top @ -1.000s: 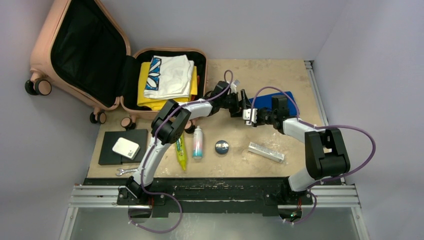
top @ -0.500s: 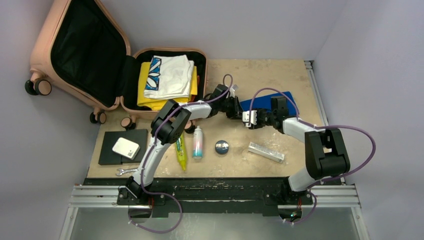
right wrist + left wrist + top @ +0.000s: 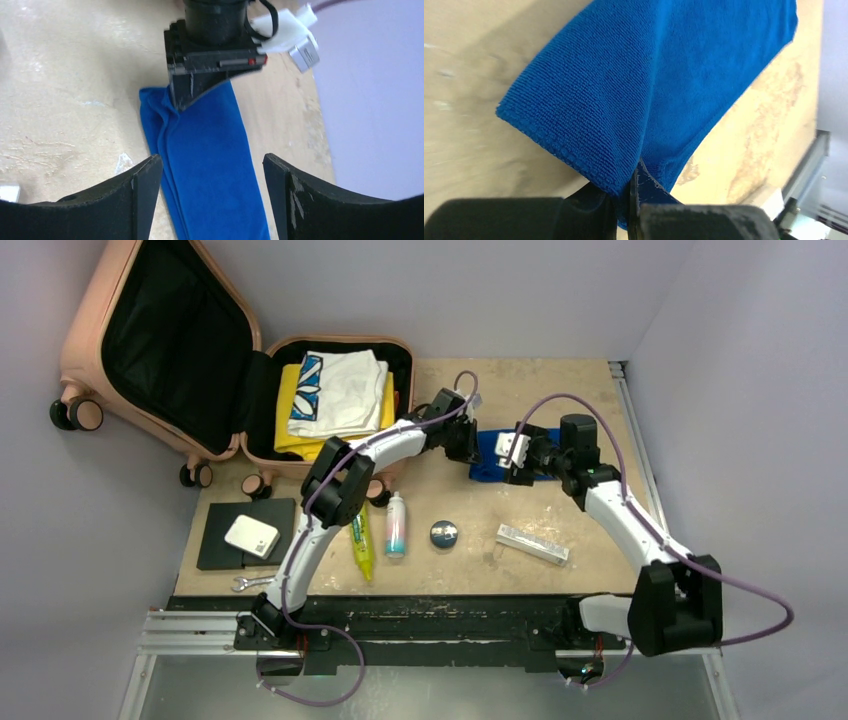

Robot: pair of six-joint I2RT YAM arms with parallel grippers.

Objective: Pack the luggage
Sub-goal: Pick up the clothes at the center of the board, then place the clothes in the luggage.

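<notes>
The worktop (image 3: 560, 390) is lit evenly and softly from above in the overhead view; only faint shadows are cast. In the left wrist view the blue cloth (image 3: 649, 75) is rendered sharp, while the left gripper (image 3: 631, 187) is dark and blurred.

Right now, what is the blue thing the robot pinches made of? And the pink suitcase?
The blue cloth looks like soft microfibre: fuzzy ribbed loops, floppy folds. The suitcase looks like hard, smooth plastic outside, probably; its lining looks like black fabric.

Table (image 3: 520, 385): cloth (image 3: 488, 462), bottle (image 3: 396, 524), tin (image 3: 444, 533), perhaps wrench (image 3: 250, 583).
</notes>
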